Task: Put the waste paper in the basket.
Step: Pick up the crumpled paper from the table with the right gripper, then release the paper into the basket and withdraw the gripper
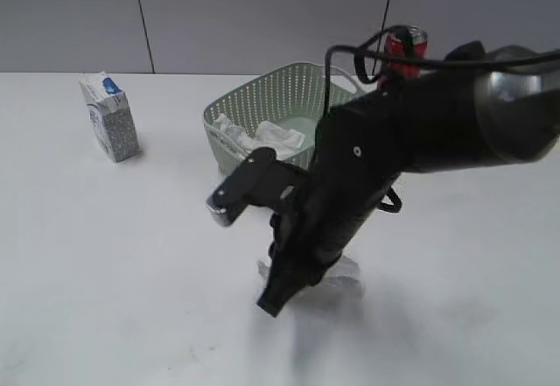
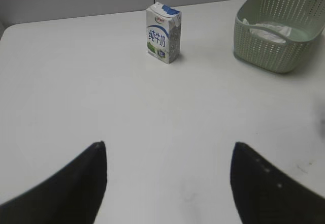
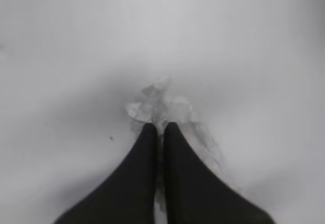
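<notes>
now two wads (image 1: 262, 136) in basket (image 1: 254, 97), one (image 3: 162, 107) outside

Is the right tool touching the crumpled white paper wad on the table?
Touching. The right wrist view shows the right tool with its fingers closed together, tips pressed into the crumpled white paper wad lying on the table.

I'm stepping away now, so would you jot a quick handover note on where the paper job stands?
Right gripper: jaws closed on the last paper wad, low at the table.
Left gripper: jaws open, empty, hovering over bare table.
Basket: two wads already inside.
Milk carton and red can: not part of the job.
Left to do: lift the gripped wad, carry it to the basket, release.
</notes>
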Tool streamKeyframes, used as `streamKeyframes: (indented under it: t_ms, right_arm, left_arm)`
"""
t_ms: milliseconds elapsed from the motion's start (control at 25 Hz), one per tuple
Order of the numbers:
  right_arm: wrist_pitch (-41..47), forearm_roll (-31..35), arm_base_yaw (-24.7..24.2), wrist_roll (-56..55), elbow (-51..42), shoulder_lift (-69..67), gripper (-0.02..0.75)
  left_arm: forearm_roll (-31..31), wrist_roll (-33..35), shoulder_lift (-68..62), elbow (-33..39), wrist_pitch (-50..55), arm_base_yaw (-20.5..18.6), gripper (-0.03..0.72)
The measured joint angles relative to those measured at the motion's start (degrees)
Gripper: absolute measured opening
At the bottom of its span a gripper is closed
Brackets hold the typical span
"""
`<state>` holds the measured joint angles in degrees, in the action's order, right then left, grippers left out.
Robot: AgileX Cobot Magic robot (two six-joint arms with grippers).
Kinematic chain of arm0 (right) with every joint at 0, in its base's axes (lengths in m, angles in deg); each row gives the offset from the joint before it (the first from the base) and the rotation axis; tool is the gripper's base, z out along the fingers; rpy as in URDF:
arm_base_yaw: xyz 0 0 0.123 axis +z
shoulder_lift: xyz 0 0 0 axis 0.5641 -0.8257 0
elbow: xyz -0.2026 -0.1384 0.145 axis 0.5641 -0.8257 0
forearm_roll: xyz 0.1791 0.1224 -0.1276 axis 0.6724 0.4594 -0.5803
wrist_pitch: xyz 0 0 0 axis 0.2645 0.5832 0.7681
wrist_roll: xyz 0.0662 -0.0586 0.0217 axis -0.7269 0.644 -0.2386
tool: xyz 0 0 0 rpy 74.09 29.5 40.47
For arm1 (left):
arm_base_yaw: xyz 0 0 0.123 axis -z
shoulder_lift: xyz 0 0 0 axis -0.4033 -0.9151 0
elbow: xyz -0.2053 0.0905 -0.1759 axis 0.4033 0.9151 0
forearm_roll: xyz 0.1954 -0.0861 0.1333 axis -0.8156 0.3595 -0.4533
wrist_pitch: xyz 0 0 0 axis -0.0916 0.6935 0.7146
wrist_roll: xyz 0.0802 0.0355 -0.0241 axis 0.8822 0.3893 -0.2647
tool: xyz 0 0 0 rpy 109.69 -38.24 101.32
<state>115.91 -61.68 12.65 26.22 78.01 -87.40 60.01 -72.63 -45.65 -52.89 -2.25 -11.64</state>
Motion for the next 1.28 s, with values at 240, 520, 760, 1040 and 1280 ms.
streamKeyframes:
  t_ms: [240, 520, 760, 1040, 1280]
  right_arm:
    - [2.41, 11.82, 0.00, 0.08, 11.16, -0.06, -0.006]
    - [-3.38, 11.58, 0.00, 0.01, 23.77, -0.06, -0.006]
    - [-14.48, -5.95, 0.00, 0.08, 26.03, -0.27, -0.006]
    - [-17.37, -26.75, -2.14, 0.20, 26.05, -4.68, -0.006]
    - [-17.09, -28.76, -7.70, 0.20, 26.05, -9.50, 0.072]
  left_arm:
    - [0.00, 0.00, 0.00, 0.00, 0.00, 0.00, 0.552]
    - [0.00, 0.00, 0.00, 0.00, 0.00, 0.00, 0.550]
    - [0.00, 0.00, 0.00, 0.00, 0.00, 0.00, 0.542]
    - [-0.07, 0.00, 0.00, 0.00, 0.00, 0.00, 0.541]
    - [-0.07, 0.00, 0.00, 0.00, 0.00, 0.00, 0.541]
